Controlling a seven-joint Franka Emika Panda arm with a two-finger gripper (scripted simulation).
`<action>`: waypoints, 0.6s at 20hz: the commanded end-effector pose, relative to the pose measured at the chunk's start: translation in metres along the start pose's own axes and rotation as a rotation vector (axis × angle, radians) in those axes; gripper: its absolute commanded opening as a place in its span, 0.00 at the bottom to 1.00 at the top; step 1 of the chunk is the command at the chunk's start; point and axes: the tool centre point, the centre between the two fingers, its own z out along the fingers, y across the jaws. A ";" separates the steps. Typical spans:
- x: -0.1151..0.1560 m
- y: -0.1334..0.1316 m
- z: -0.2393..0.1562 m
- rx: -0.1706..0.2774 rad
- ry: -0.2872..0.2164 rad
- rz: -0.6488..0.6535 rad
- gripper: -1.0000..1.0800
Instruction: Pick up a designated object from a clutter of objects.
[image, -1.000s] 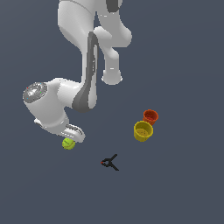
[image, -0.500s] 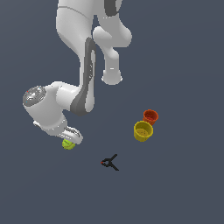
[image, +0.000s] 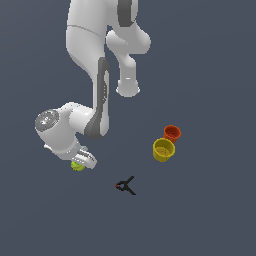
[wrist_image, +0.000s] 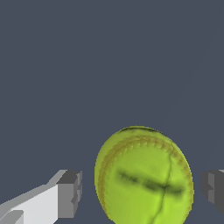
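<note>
Arm: white Panda, bent low over the dark grey floor (image: 210, 75) on the exterior view's left, wrist turned down.

Gripper (wrist_image: 142, 192): jaws spread wide, one finger (wrist_image: 69, 193) on each side of the ball. A gap shows between each pad and the ball in the wrist view; no contact is visible. In the exterior view the gripper (image: 81, 161) sits right over the ball and hides its upper part.

Ball (wrist_image: 144, 177): yellow-green with darker seam lines, lying on the floor between the fingers. In the exterior view the lower part of the ball (image: 76, 166) shows beneath the gripper, at the exterior view's lower left, well apart from the other items.

Clamp (image: 125, 186): black with a red tip, lying flat on the floor, near the middle of the lower half of the exterior view, between the ball and the cups but apart from both.

Yellow cup (image: 163, 149): upright, open side up, on the exterior view's right.

Orange-red cup (image: 172, 133): upright, just behind the yellow cup and touching or nearly touching it; which one cannot be told.
</note>
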 end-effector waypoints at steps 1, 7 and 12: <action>0.001 0.000 0.008 0.000 0.001 0.000 0.96; 0.002 0.000 0.009 0.000 0.002 0.000 0.00; 0.002 0.000 0.009 0.000 0.002 0.000 0.00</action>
